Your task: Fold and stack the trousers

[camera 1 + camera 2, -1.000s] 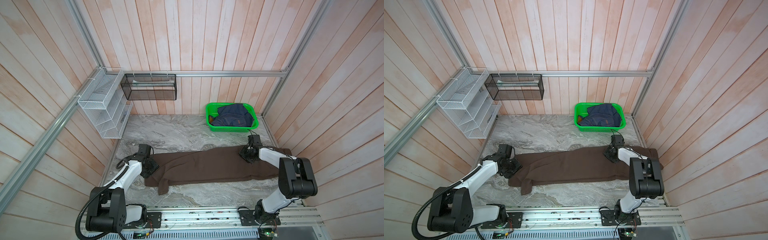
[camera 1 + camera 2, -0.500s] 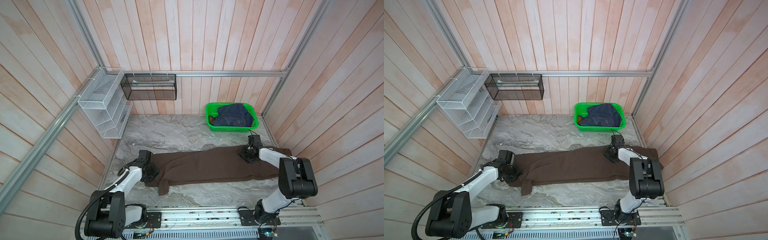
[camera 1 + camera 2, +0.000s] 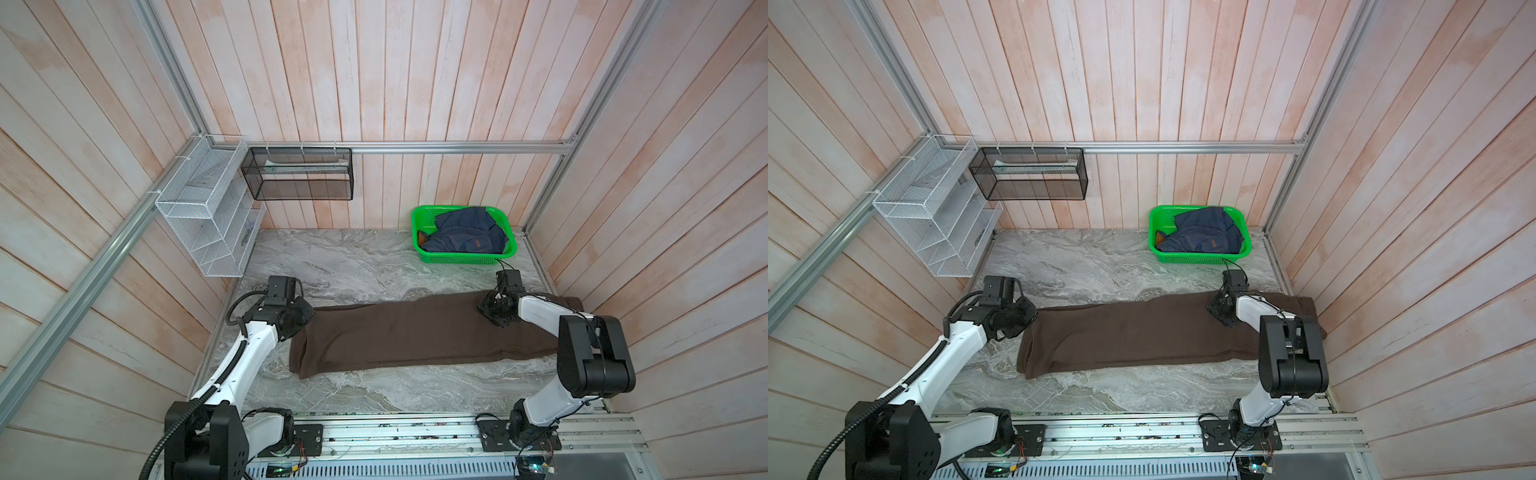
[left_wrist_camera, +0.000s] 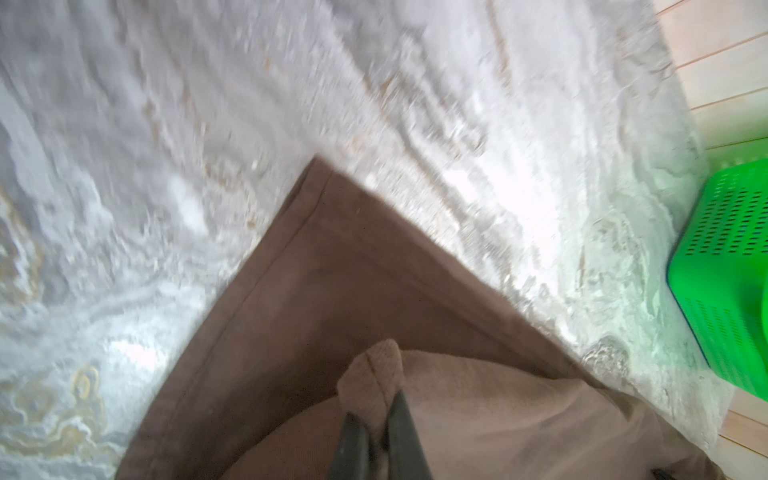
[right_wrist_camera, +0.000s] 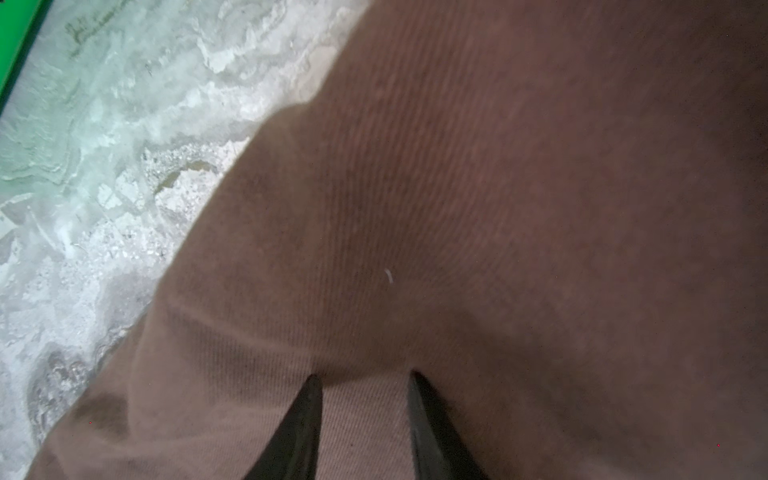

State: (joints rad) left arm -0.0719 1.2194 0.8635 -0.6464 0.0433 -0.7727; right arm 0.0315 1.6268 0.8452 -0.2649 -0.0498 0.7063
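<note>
Top views: the trousers [image 3: 415, 332] [image 3: 1133, 332] lie flat and lengthwise across the counter [image 3: 353, 266] [image 3: 1079, 262], one long brown strip, nearer the front rail than the back wall. My left gripper [image 3: 302, 321] [image 3: 1027, 318] sits at their left end, far corner. My right gripper [image 3: 494, 309] [image 3: 1219, 307] is down on the cloth near the right end, far edge. A green basket [image 3: 465, 259] [image 3: 1200, 258] stands in the back right corner, apart from the trousers, with a navy garment [image 3: 465, 232] [image 3: 1204, 235] inside.

Left wrist: left gripper [image 4: 374, 409] is clenched on the trousers [image 4: 332, 291], with a small tuft of hem sticking up between the fingers. A lower layer's corner lies flat on the counter [image 4: 166, 124]. The basket [image 4: 731, 249] is at the frame edge. Picture blurred.

Right wrist: right gripper [image 5: 365, 376] has its jaws partway apart, tips on the trousers [image 5: 498, 166], with cloth between them. Can't tell if it's pinching or only resting. Counter [image 5: 104, 166] beside, sliver of basket [image 5: 12, 41].
</note>
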